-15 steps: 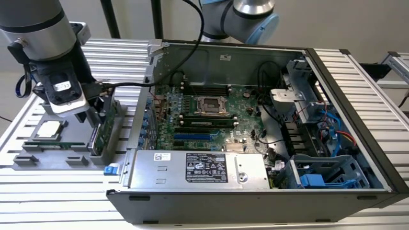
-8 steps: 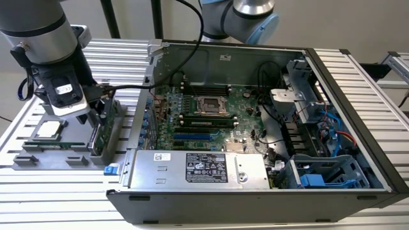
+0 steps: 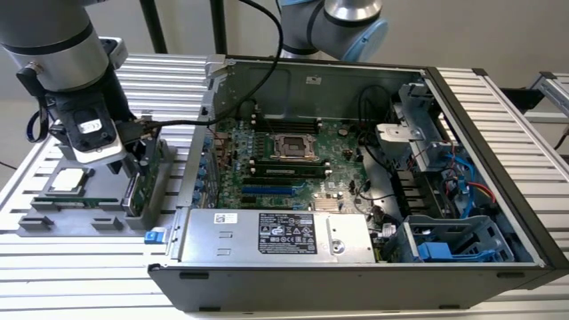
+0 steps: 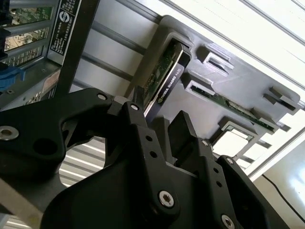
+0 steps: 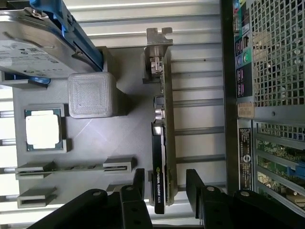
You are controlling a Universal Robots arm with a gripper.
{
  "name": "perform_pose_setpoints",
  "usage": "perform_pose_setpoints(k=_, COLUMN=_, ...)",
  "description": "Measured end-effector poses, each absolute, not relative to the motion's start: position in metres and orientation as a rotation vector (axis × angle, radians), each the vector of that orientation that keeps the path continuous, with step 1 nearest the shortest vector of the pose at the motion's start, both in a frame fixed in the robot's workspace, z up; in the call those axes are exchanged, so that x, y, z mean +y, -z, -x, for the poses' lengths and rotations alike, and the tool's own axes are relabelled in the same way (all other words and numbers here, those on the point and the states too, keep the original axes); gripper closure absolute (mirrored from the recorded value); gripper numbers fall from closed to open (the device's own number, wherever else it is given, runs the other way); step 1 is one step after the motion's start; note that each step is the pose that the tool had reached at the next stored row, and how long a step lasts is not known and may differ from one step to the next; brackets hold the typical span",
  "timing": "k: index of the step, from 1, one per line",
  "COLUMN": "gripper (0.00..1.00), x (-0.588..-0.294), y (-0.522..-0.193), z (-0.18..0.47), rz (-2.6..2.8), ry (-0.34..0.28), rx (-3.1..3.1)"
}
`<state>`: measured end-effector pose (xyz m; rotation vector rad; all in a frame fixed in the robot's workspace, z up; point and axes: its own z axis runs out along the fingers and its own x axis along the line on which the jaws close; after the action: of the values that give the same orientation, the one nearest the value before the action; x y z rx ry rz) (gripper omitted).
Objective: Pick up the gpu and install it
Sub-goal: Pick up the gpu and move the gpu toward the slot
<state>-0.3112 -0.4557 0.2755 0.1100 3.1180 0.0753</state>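
My gripper (image 5: 166, 177) straddles the gpu (image 5: 167, 119), jaws wide; an off-centre squeeze could tilt it toward the case (image 3: 356, 287), 3 o'clock in the exterior view.

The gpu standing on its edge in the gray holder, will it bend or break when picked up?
Probably stiff: the gpu is a flat circuit board with a metal end bracket. Likely fragile, since small parts sit bare along the board. Standing thin on edge in the gray holder, it might tip if pushed sideways.
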Motion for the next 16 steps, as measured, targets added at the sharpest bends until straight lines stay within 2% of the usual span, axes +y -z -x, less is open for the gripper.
perform_pose_setpoints(k=16, gripper=0.0, x=-0.456, y=-0.265, z=0.311, rz=-0.11, ry=-0.075, rx=3.118)
